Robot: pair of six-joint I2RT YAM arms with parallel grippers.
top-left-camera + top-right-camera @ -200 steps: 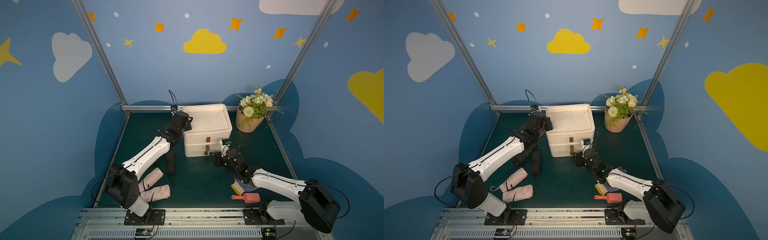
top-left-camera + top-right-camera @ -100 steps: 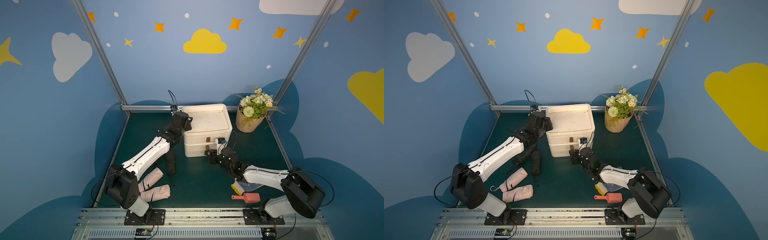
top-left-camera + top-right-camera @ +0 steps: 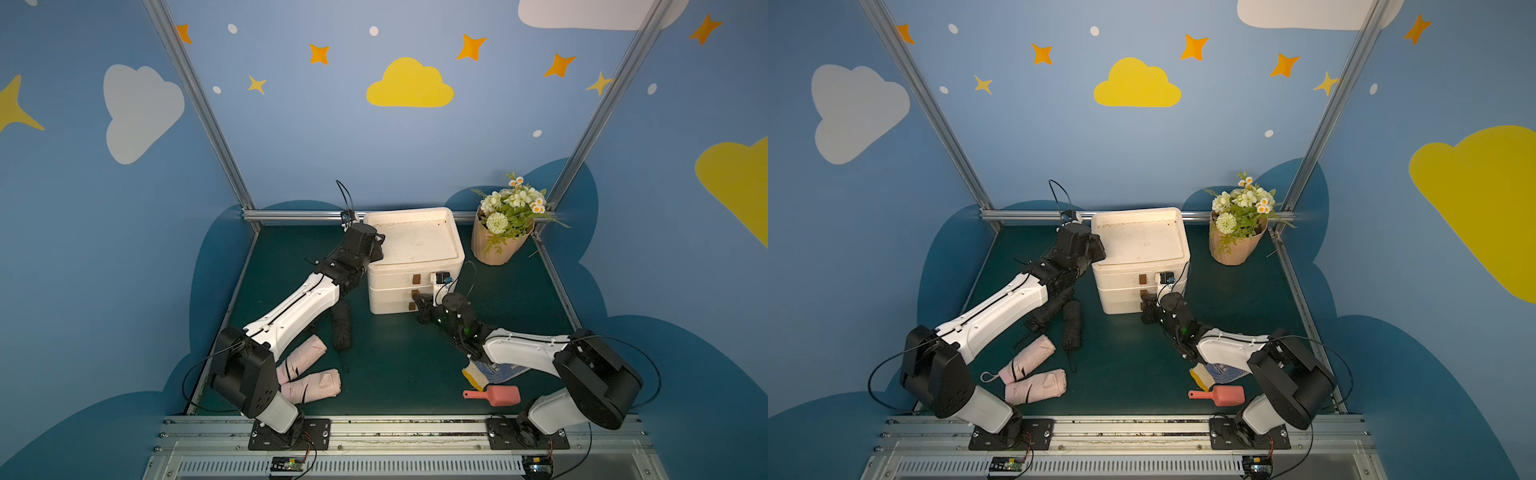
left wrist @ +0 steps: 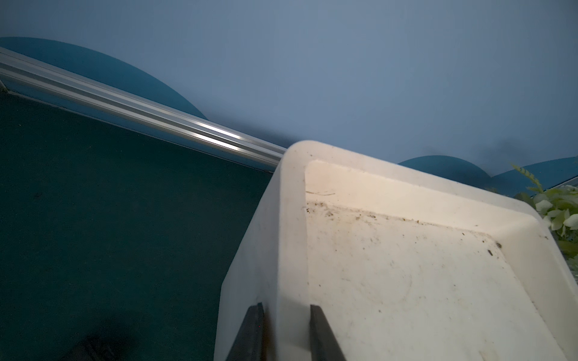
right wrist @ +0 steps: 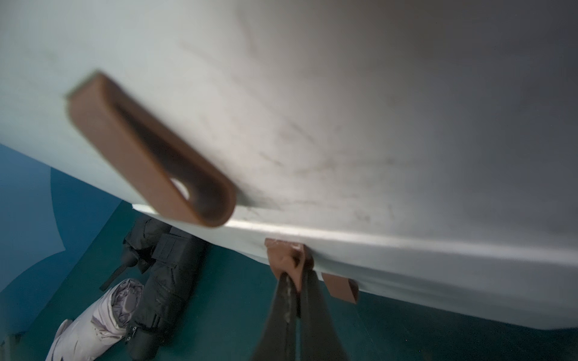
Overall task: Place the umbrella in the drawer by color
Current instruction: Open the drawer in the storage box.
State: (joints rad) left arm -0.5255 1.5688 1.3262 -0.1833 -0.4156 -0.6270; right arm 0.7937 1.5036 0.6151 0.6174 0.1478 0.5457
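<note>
Opening step: the right gripper (image 5: 295, 278) is pinching a pull tab (image 5: 283, 250), and the left gripper (image 4: 286, 308) is clamping the rim of the drawer unit (image 4: 291, 203). A straight outward pull is coming next

A flower pot (image 3: 496, 245) stands at the table's (image 3: 395, 365) far right corner; a pink scoop (image 3: 503, 395) and a blue-and-yellow cloth (image 3: 496, 370) lie near its front edge.

The 2 top views look steeply down from the front, sharing nearly the same scene around the drawer unit (image 3: 415, 245). Each wrist view sits close behind its gripper: left gripper (image 4: 285, 308) facing the unit's rim, right gripper (image 5: 295, 275) a drawer handle (image 5: 281, 250).
</note>
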